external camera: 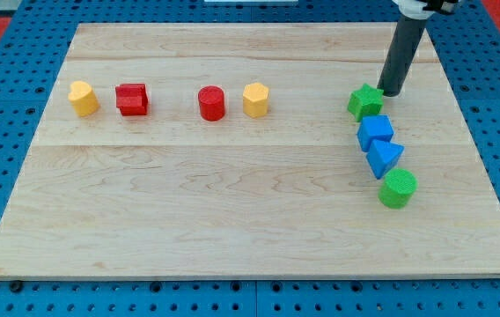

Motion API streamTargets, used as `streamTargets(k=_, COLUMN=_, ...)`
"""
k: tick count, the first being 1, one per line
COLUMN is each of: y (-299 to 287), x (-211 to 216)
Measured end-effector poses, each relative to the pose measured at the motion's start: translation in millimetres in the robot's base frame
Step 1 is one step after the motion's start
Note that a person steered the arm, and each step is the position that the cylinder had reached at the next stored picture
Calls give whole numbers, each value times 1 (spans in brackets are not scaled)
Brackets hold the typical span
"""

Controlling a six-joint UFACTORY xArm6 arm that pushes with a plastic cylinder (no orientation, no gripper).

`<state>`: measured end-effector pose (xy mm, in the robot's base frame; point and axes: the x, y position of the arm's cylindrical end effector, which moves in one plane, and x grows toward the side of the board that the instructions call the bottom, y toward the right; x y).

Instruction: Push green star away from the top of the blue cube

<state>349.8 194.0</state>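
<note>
The green star [365, 102] lies at the view's right, touching the top edge of the blue cube [376, 132]. My tip [388, 92] rests on the board just to the right of the star and slightly above it, close to or touching it. A blue triangular block [385, 158] sits directly below the cube, and a green cylinder [398, 187] below that, so the four form a column.
A row across the view's upper left holds a yellow block [83, 98], a red block [132, 99], a red cylinder [211, 103] and a yellow hexagonal block [255, 99]. The wooden board [232, 220] ends near the column's right.
</note>
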Motion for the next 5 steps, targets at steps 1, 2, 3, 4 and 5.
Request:
streamTargets(k=1, y=2, x=14)
streamTargets(k=2, y=7, x=22)
streamTargets(k=3, y=-10, x=27)
streamTargets(k=4, y=-11, x=23)
streamTargets(k=5, y=-42, x=24)
